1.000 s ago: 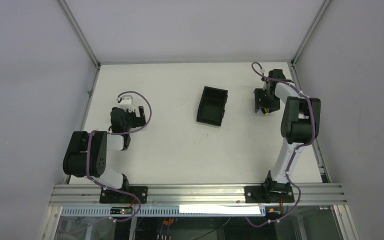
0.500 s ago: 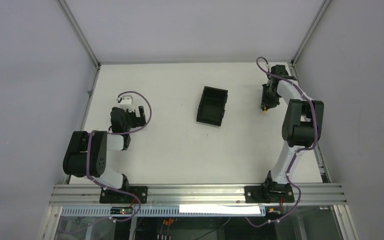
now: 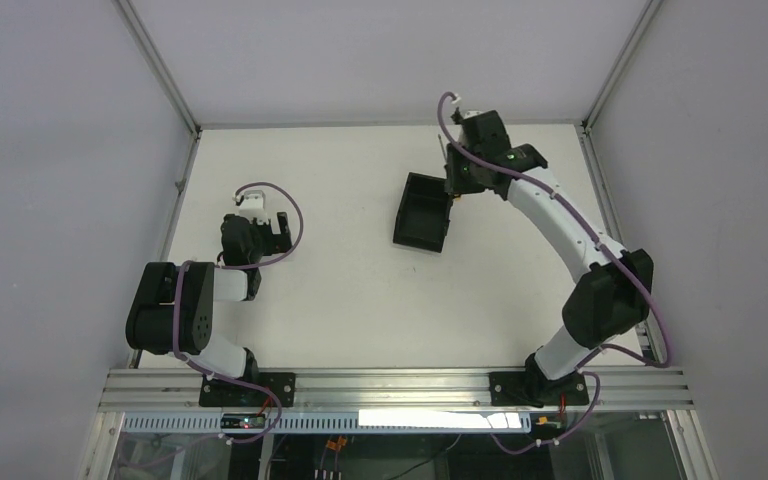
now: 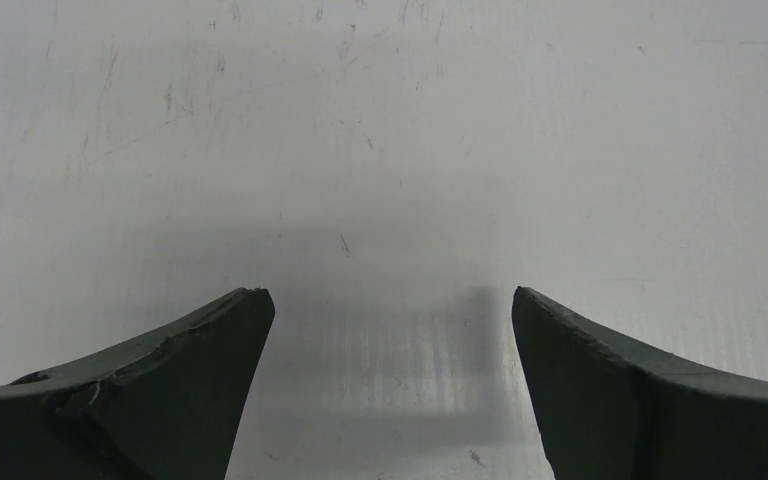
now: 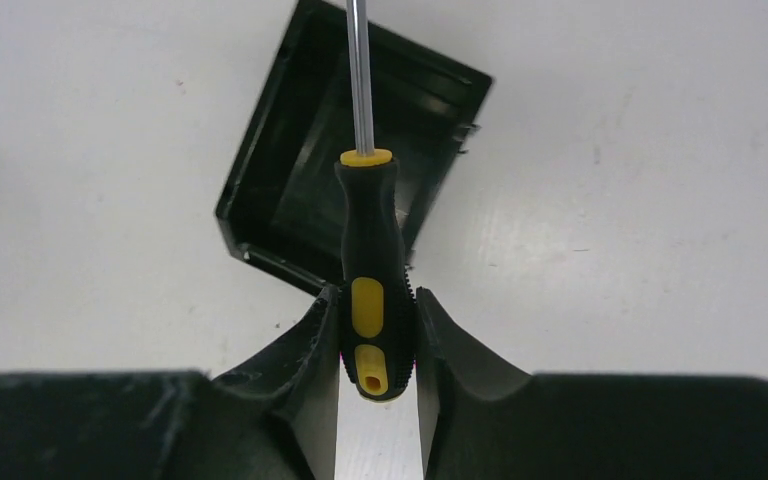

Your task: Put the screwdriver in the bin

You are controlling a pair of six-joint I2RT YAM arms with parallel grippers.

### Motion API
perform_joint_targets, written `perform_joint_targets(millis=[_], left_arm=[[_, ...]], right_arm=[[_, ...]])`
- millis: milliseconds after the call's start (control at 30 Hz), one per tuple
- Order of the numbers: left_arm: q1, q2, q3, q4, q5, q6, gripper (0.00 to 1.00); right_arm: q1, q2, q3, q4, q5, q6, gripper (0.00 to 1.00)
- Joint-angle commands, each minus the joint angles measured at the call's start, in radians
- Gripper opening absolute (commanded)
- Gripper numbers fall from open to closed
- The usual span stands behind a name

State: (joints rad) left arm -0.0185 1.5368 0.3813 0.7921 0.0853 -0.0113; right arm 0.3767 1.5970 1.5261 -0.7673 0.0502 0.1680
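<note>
Whereas it hung well right of the bin [image 3: 423, 212] earlier, the right gripper [image 3: 454, 184] now hovers at the bin's far right corner in the top view. Left wrist: the left gripper [image 4: 385, 300] gapes over the desk [image 4: 380, 120]. Right wrist: that gripper clamps the screwdriver [image 5: 372, 260] by its handle, shaft above the bin's interior.

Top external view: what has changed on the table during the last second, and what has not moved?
The right gripper, shut on the screwdriver, swung left from the far right side of the table to the bin. The shaft now points over the bin's inside. Nothing was let go. The bin and the open left gripper stayed in place.
</note>
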Motion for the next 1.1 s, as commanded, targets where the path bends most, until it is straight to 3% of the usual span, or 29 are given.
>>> perform_joint_targets(millis=[0, 233, 433, 600, 667, 867, 1067], left_arm=[[0.0, -0.028, -0.005, 0.027, 0.005, -0.003, 0.99], [0.0, -0.028, -0.005, 0.027, 0.006, -0.003, 0.99], [0.0, -0.029, -0.005, 0.027, 0.005, -0.003, 0.99], [0.0, -0.029, -0.005, 0.027, 0.005, -0.003, 0.99], [0.0, -0.029, -0.005, 0.027, 0.005, -0.003, 0.99], [0.0, -0.029, -0.005, 0.027, 0.005, -0.003, 0.99], [0.0, -0.029, -0.005, 0.027, 0.005, -0.003, 0.99]], right_arm=[[0.099, 0.029, 0.0, 0.079, 0.071, 0.062, 0.09], [0.19, 0.136, -0.019, 0.143, 0.108, 0.045, 0.09], [0.197, 0.165, -0.091, 0.202, 0.121, 0.049, 0.1], [0.199, 0.194, -0.126, 0.233, 0.126, 0.028, 0.16], [0.2, 0.207, -0.131, 0.243, 0.121, 0.021, 0.2], [0.207, 0.215, -0.115, 0.243, 0.137, 0.027, 0.45], [0.22, 0.175, -0.075, 0.205, 0.16, 0.055, 0.58]])
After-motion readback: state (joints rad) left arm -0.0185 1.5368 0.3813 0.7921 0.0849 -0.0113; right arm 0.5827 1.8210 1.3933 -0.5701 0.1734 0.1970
